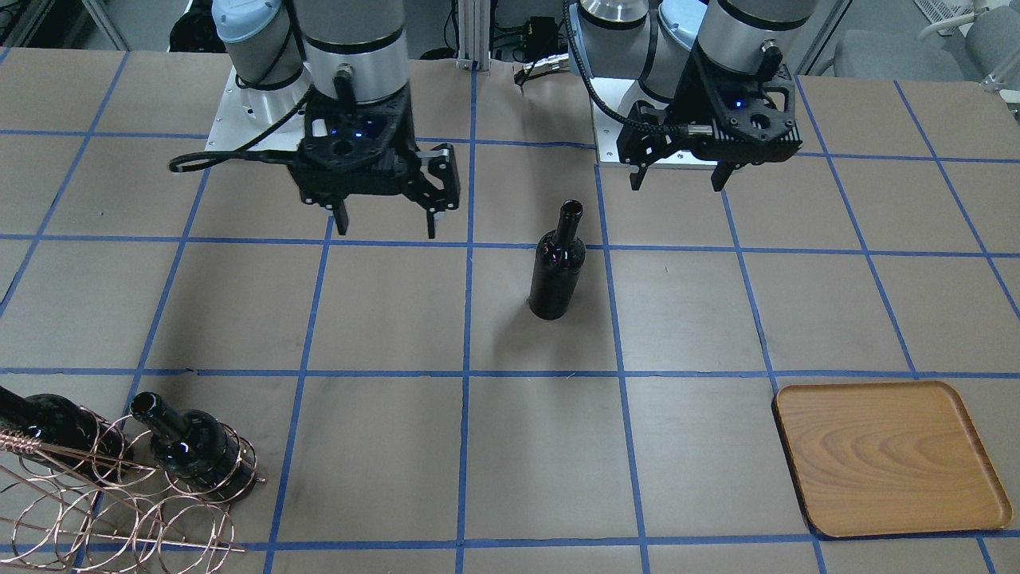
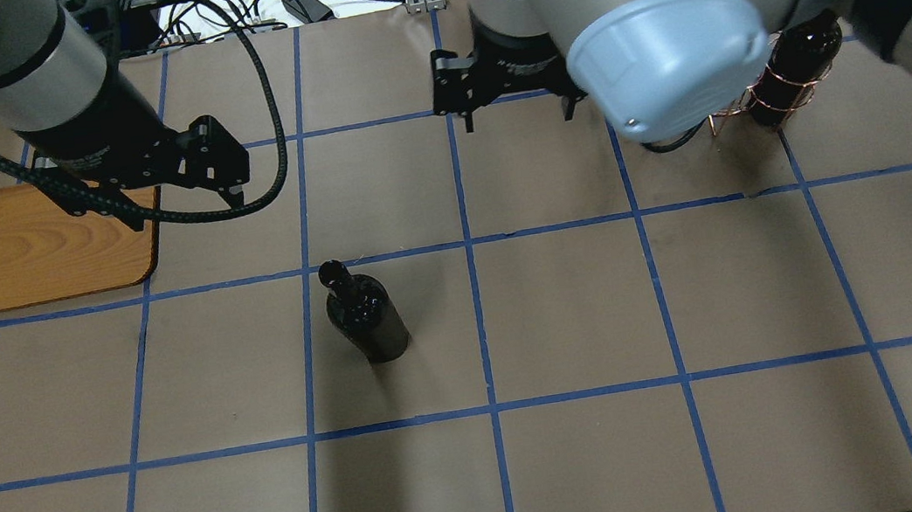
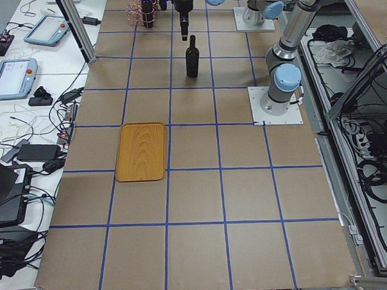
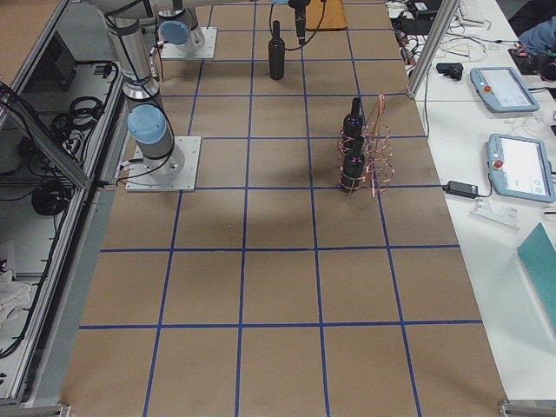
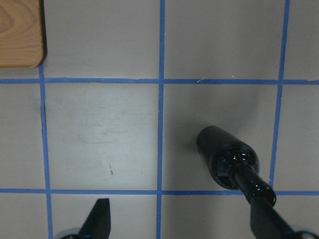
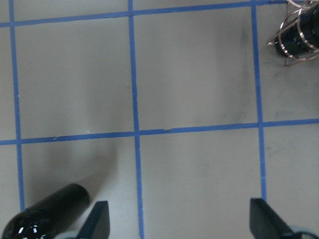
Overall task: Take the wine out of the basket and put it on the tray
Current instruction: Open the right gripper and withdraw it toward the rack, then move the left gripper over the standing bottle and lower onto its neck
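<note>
One wine bottle [image 1: 558,271] stands upright on the table between the two arms, free of both; it also shows in the overhead view [image 2: 365,312]. Two more bottles [image 1: 195,450] lie in the copper wire basket [image 1: 119,510] at the table's edge on my right side. The wooden tray [image 1: 888,454] lies bare on my left side [image 2: 50,248]. My left gripper [image 1: 677,183] is open and empty, above the table beside the standing bottle [image 5: 229,159]. My right gripper [image 1: 387,227] is open and empty on the bottle's other side [image 6: 45,214].
The table is brown paper with a blue tape grid. The basket's corner shows in the right wrist view [image 6: 299,32], the tray's corner in the left wrist view [image 5: 17,32]. Cables and control tablets [image 4: 521,165] lie on the benches beyond the table.
</note>
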You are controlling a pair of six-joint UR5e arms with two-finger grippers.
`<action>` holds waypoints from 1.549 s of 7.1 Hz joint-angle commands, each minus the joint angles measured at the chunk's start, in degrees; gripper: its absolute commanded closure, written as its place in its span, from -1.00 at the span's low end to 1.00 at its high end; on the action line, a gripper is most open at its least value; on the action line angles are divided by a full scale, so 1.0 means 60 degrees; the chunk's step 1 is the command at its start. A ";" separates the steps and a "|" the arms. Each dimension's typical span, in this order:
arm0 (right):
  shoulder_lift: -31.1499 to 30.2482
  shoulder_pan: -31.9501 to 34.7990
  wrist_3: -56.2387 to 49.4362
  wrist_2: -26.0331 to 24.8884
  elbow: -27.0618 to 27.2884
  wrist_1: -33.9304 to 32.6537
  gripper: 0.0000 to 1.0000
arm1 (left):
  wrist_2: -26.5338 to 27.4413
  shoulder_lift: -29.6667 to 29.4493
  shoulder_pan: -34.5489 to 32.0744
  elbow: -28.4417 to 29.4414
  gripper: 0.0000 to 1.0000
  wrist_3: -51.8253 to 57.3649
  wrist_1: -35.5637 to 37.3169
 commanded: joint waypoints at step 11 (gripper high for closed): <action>-0.0607 -0.2360 -0.3569 0.0055 0.0101 0.0615 -1.00 | -0.0082 -0.0907 -0.1744 -0.1393 -0.94 -0.1047 0.1308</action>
